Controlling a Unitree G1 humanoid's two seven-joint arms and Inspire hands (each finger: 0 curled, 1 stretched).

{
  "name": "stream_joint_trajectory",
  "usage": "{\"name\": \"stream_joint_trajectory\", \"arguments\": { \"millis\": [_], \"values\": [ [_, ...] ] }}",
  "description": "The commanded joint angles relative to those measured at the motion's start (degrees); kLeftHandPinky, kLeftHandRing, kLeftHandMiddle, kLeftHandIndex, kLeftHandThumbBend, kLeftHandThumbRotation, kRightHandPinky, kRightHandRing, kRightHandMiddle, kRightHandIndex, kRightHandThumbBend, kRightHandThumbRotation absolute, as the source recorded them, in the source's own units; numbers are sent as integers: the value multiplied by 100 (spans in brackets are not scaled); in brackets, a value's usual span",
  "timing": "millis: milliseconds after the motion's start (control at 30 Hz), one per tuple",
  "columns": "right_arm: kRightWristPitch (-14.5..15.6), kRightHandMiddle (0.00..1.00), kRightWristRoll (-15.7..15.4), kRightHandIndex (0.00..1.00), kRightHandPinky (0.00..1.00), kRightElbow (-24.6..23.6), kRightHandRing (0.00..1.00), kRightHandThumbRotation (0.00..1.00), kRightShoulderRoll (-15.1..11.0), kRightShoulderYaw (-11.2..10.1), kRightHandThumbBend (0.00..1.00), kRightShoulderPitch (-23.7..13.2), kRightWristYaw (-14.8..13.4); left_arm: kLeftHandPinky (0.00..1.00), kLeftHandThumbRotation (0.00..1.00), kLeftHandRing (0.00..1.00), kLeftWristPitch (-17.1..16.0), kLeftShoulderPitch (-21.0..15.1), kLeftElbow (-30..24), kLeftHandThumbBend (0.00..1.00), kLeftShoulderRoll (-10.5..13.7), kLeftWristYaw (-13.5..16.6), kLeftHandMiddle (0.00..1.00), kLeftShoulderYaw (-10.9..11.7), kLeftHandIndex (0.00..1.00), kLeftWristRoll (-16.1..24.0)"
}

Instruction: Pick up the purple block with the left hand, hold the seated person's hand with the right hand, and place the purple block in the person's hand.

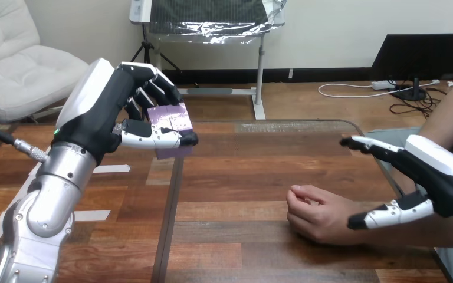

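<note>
Head view: left hand, fingers clamped on the small purple cuboid block, hangs far-left of the person's curled hand. The right hand, fingers apart, hovers above the person's wrist without gripping it.

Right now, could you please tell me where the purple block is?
The purple block sits upper left in the head view, gripped above the table by the left robot hand, well left of the person's hand.

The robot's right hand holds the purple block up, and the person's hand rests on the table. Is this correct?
Not quite: the head view shows the left hand holding the purple block up, not the right. The person's hand does rest on the table.
</note>
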Motion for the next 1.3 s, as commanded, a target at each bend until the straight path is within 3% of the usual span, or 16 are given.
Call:
{"name": "stream_joint_trajectory", "arguments": {
  "millis": [0,667,767,900,1267],
  "values": [
    [109,92,-85,91,93,27,90,41,-311,55,100,-444,32,29,0,36,25,-167,-271,61,1,-3,43,179,46,-69],
    [239,90,-530,90,91,292,89,39,-688,310,100,-501,83,29,0,36,19,-147,-240,61,-13,-48,43,215,46,-87],
    [388,91,-596,91,92,210,90,37,-723,349,100,-466,178,28,0,35,25,-148,-233,61,-20,-59,43,223,46,-100],
    [212,91,-636,91,93,296,90,37,-777,419,100,-458,179,28,0,35,24,-149,-224,61,-21,-77,43,231,46,-110],
    [269,89,-743,89,91,374,89,30,-760,546,100,-434,183,29,0,36,-2,-173,-189,61,-29,-123,43,259,46,-190]
  ]
}}
